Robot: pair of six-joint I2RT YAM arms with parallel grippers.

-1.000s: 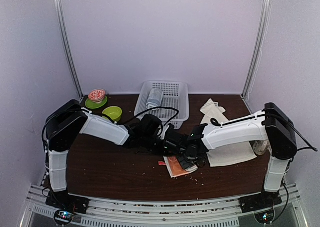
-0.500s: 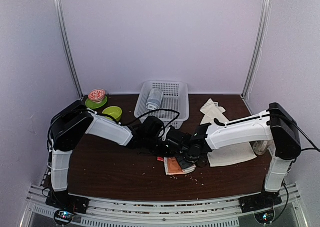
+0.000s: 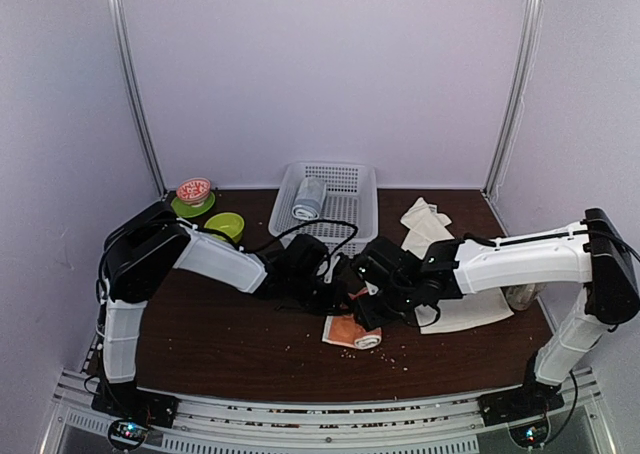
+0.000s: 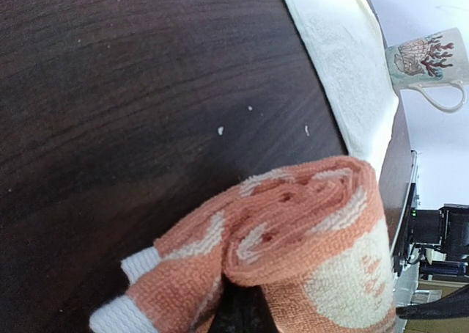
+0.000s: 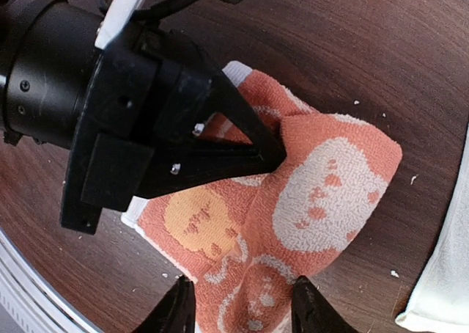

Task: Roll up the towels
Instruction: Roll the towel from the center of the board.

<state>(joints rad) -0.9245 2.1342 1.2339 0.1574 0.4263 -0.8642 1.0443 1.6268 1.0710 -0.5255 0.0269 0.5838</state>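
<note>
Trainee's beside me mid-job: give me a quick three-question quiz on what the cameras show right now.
1. True or false: the orange towel lies in the basket.
2. The right gripper is: A) open, fingers astride the orange towel's edge; B) shut and empty; C) inside the basket.
3. Fill in: the left gripper is shut on the ____.
Key: 1 false, it lies on the table; 2 A; 3 orange towel.
</note>
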